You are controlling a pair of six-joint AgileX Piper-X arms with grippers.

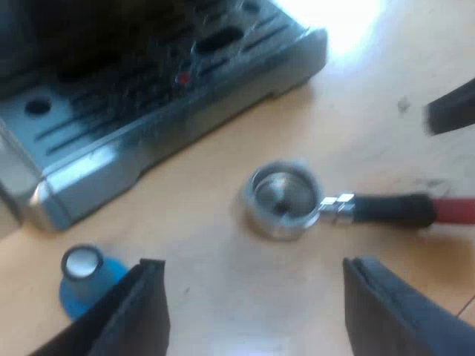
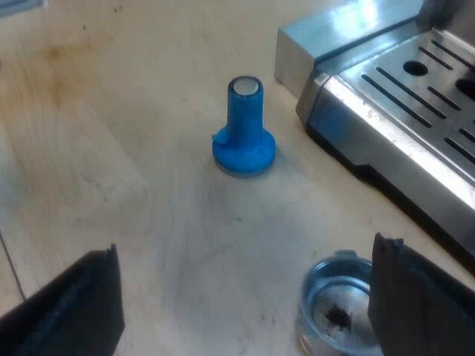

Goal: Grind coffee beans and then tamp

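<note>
**Holder loose on the table, both claws spread over it**

The metal holder (image 1: 282, 199) lies loose on the table (image 1: 223, 297), just off the drip-tray front of the espresso machine (image 1: 148, 111). Its basket faces up and is almost empty bar a few dark specks, so grinding looks not yet done. Its long axis runs from the basket out to the red end (image 1: 453, 211), slanting away from the machine. The left claw (image 1: 252, 311) hangs spread, with the basket ahead of its gap and the handle crosswise. The right claw (image 2: 245, 311), also spread, has the basket just beside one finger and seems nearer. The blue tamper (image 2: 243, 130) stands upright near the machine's corner.
</note>
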